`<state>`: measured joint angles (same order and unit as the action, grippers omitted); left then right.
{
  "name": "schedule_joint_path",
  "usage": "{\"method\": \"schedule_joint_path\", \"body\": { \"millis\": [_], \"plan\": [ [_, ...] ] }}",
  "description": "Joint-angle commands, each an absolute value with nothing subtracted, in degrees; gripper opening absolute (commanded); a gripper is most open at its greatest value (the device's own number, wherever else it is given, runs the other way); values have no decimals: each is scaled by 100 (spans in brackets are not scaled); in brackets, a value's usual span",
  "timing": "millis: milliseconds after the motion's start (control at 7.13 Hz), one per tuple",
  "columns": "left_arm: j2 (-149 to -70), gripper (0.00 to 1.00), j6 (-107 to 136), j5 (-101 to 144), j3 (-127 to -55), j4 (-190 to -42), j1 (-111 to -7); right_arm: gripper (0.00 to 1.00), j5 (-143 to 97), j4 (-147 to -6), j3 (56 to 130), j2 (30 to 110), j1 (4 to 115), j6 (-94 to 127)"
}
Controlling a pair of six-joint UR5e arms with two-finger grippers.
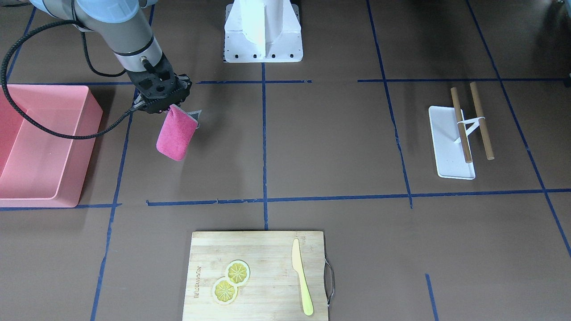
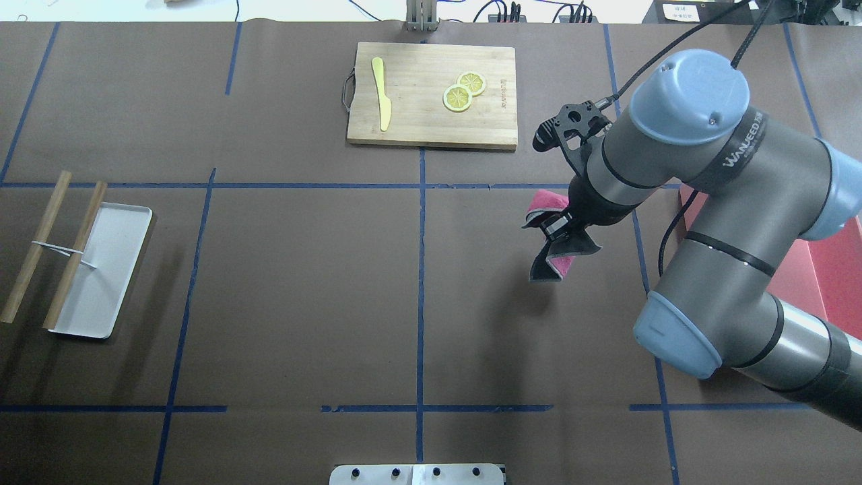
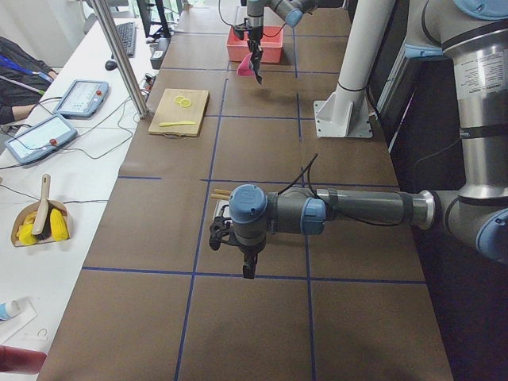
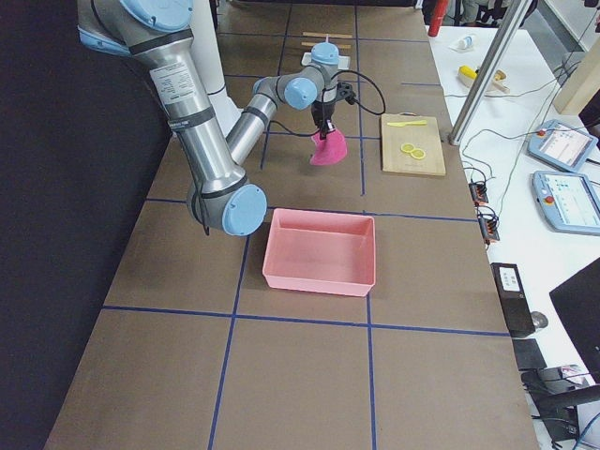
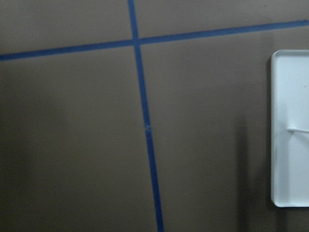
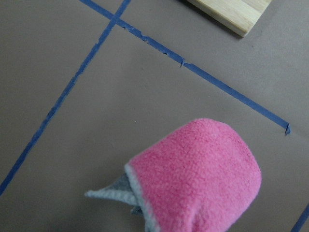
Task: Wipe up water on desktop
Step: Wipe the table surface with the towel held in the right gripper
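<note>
The desktop [image 1: 330, 142] is a matte brown surface marked with blue tape lines; it also shows in the overhead view [image 2: 303, 283]. I see no water on it. My right gripper [image 1: 171, 107] is shut on a pink cloth with a grey back [image 1: 177, 138], which hangs folded a little above the desktop. The gripper [image 2: 559, 232] and cloth [image 2: 562, 264] also show from overhead, and the cloth shows in the lower middle of the right wrist view [image 6: 203, 174]. My left gripper [image 3: 249, 270] shows only in the exterior left view, hovering over the desktop; I cannot tell whether it is open.
A pink bin [image 1: 44, 147] stands beside the right arm. A wooden cutting board [image 1: 258, 276] carries two lemon slices [image 1: 231, 281] and a yellow knife [image 1: 302, 281]. A white tray [image 1: 450, 142] lies with two wooden sticks [image 1: 482, 120] across it.
</note>
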<state>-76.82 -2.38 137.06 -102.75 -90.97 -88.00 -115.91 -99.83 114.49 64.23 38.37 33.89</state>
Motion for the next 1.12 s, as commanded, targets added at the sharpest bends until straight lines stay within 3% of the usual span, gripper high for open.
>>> {"method": "schedule_joint_path", "body": {
  "millis": [0,421,701,982],
  "plan": [
    [-7690,100,-272,13746,-10160,-9105,-8842,0,-10938,-9905,11356,6609,3220,3840],
    [-7708,100,-264,13755,-10186,-9105,-8842,0,-10705,-9243,10708,6426,2779,4356],
    [-7717,100,-264,13755,-10187,-9105,-8842,0,-10705,-8177,9393,5385,2611,5207],
    [-7717,100,-264,13755,-10152,-9105,-8842,0,-10696,-8174,8782,4450,2488,5834]
  ]
}}
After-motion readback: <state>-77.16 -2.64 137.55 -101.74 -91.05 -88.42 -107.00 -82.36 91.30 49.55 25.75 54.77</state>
